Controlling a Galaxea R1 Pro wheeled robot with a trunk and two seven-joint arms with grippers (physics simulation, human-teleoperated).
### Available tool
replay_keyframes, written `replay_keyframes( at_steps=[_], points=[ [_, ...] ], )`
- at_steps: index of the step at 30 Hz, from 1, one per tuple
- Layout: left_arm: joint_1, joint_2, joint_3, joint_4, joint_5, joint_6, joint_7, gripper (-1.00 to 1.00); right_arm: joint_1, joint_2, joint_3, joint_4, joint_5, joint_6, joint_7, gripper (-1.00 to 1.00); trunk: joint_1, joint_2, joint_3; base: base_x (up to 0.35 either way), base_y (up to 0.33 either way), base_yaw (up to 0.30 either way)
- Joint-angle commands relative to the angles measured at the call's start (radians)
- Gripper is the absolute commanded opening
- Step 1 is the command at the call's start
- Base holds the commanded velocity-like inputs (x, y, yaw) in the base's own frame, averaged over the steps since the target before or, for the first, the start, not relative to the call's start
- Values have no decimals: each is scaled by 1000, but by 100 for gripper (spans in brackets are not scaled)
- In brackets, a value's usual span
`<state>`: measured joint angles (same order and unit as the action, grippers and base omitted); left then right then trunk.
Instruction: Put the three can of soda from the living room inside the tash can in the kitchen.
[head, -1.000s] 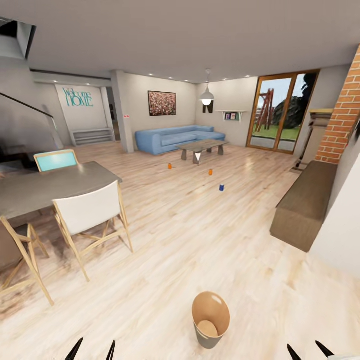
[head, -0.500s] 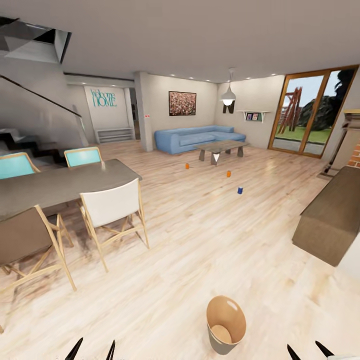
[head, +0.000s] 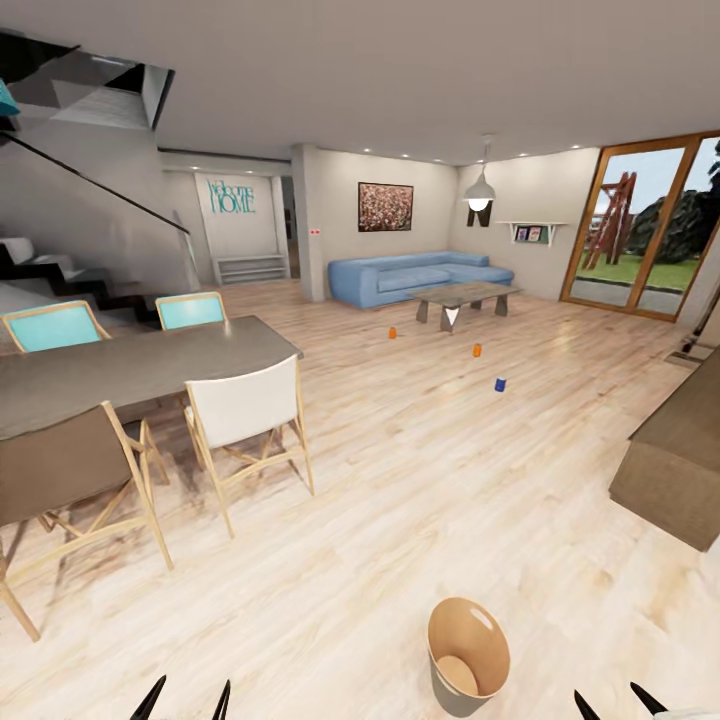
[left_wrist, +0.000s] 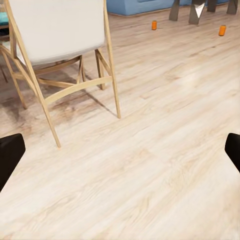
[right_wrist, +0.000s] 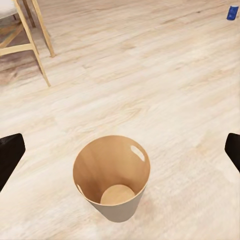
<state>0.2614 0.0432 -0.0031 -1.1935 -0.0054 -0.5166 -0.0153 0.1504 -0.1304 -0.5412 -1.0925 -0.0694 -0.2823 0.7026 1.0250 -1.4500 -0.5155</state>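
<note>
A round trash bin with a glossy wood-brown inside and a thin grey outer wall (head: 468, 655) stands upright on the light wood plank floor (head: 400, 480), its long axis vertical and its open mouth facing up; nothing lies inside it. In the right wrist view the same bin (right_wrist: 112, 177) sits between the two dark fingertips (right_wrist: 10, 152) of the right gripper (right_wrist: 120, 155), whose jaws are spread wide with nothing between them. The left gripper (left_wrist: 120, 152) is likewise released, its black fingertips (left_wrist: 9, 150) far apart over bare planks.

All three soda cans stand upright on the floor, well beyond the bin, long axes vertical. The small blue cylinder can (head: 499, 384) is the one nearest the bin. Farther from the bin stands an orange can (head: 477, 350), and the second orange can (head: 392, 333) stands farther still, close in front of the grey-topped low table (head: 466, 296). Behind that table runs the long blue corner sofa (head: 415, 277), with a white pendant lamp (head: 480, 192) hanging above the table's far side.

Well apart from the bin, toward the robot's left, is a grey dining table (head: 130, 366) with wooden folding chairs: one white-backed chair (head: 245, 412) on the side nearest the bin, a brown-backed chair (head: 62, 478) beside it, and two turquoise-backed chairs (head: 190, 311) on the table's far side. A dark wooden bench (head: 680, 450) lies to the bin's right.
</note>
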Motion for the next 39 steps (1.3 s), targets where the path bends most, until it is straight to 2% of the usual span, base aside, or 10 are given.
replay_keyframes(
  at_steps=[1,9,12,13,15,18,22,29,33,39],
  points=[
    [0,0,0,0,0,0,0,100,0,0,0,0,0,0,0,100,0,0,0,14,0,18],
    [-1,0,1,0,0,1,-1,100,0,-2,0,-12,1,14,6,100,0,0,0,15,0,5],
    [-1,-1,0,-1,0,3,0,100,-5,-4,1,-38,2,67,3,100,0,0,0,3,0,1],
    [-1,-1,0,0,0,3,0,100,-10,-5,1,-51,2,95,2,100,0,0,0,2,0,0],
    [-1,-2,0,3,-3,8,1,100,-80,-18,2,-115,5,311,-1,100,0,0,0,0,0,0],
    [-1,-2,0,3,-3,9,1,100,-150,-39,2,-134,30,462,-7,100,0,0,0,0,0,0],
    [-1,-3,1,-1,-3,10,2,100,-347,-85,5,-140,167,765,-25,100,0,0,0,0,0,0],
    [-1,-3,1,-5,-2,12,3,100,-588,-100,42,-89,355,1050,-24,100,0,0,0,0,0,0],
    [0,-4,1,-7,-4,16,3,100,-760,-105,108,54,461,1208,-29,100,0,0,0,0,0,0],
    [2,-5,1,-1,-8,18,3,100,-976,-134,141,384,573,1286,-60,100,0,0,0,0,0,0]
  ],
)
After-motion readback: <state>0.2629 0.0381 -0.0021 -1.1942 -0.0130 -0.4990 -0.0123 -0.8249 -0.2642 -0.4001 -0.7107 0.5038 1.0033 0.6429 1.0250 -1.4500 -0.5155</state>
